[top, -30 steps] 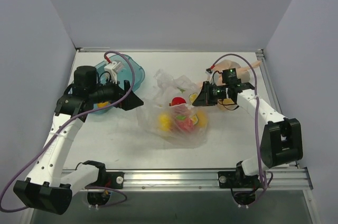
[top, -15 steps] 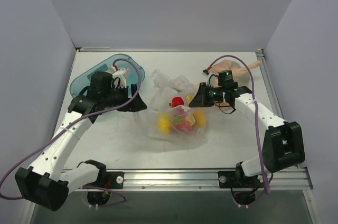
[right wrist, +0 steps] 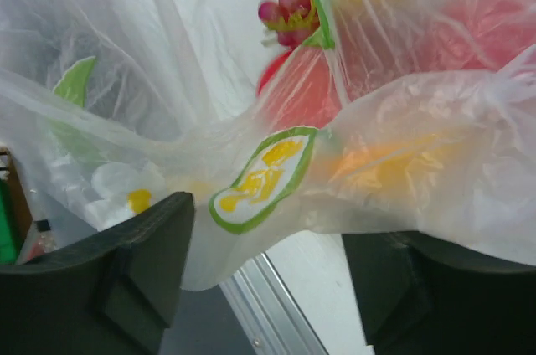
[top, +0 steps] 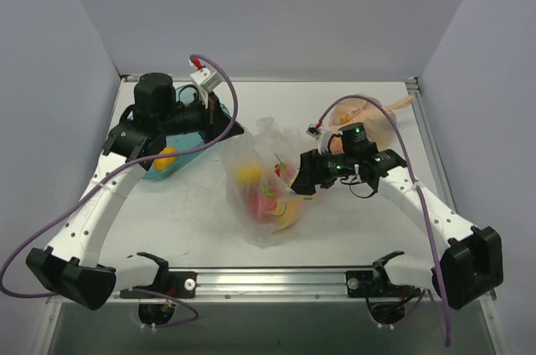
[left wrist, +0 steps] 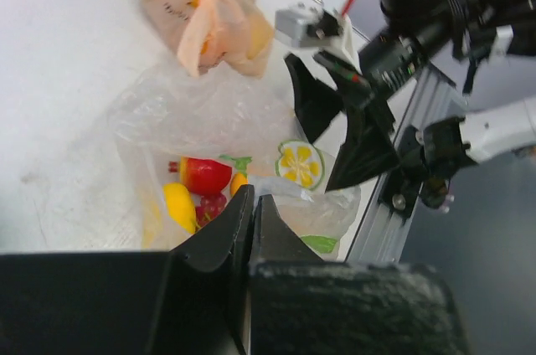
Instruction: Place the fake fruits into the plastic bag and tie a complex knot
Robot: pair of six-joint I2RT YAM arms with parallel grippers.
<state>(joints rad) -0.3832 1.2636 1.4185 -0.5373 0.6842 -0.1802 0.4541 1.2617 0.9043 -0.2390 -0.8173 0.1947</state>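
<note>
The clear plastic bag [top: 266, 192] hangs tilted at mid-table with fake fruits inside: a yellow one [top: 248, 173] and red and orange ones below it. My left gripper [top: 237, 130] is raised over the bag's left side, jaws shut on the bag's thin rim. In the left wrist view the tips [left wrist: 254, 196] meet over film, with a red fruit [left wrist: 205, 175], a yellow fruit [left wrist: 178, 204] and a green-rimmed slice [left wrist: 300, 162] beyond. My right gripper [top: 303, 179] stands open against the bag's right side; its fingers [right wrist: 142, 263] flank loose plastic. The knot is out of view.
A teal tray [top: 157, 172] under the left arm holds one yellow fruit [top: 166, 156]. A tied peach-orange bag [top: 368, 116] lies behind the right arm, also in the left wrist view [left wrist: 205, 12]. An aluminium rail [top: 335, 275] runs along the near edge.
The left gripper shut on the bag's rim and rose back and right. The right gripper opened and let go of the bag. The bag shifted left and tilted up.
</note>
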